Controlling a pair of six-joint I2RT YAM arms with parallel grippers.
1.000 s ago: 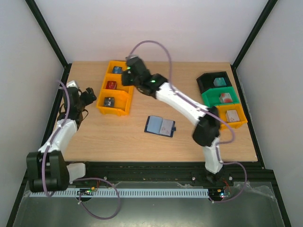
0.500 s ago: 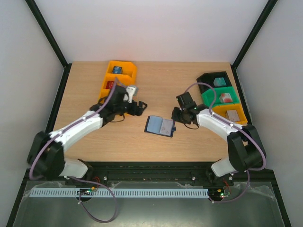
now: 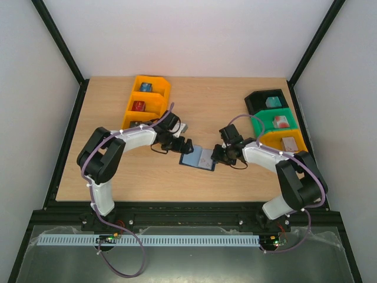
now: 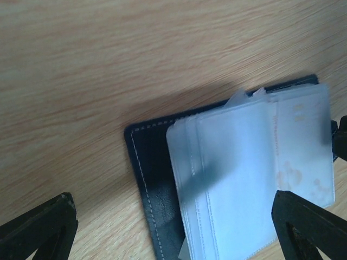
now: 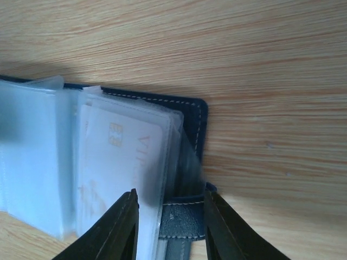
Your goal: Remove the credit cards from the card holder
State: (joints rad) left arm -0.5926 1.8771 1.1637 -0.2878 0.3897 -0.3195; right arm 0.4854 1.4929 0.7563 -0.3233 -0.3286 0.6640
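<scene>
Right pincer (image 5: pixel 169 195), jaws slightly apart, sits over the tab edge of the card holder (image 5: pixel 192 114), nearest the sleeved credit card (image 5: pixel 124 157); left pincer (image 4: pixel 172 197), jaws wide, faces the opposite edge.

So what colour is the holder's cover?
The holder is dark navy; left wrist view shows it best.

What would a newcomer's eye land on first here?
The navy card holder lies open mid-table, clear sleeves fanned, with the left gripper and right gripper at its ends. Through one sleeve shows a pale credit card with a chip, beside the right gripper's fingers. Behind stand a yellow three-compartment bin, left, and a row of black, green and yellow bins, right.
</scene>
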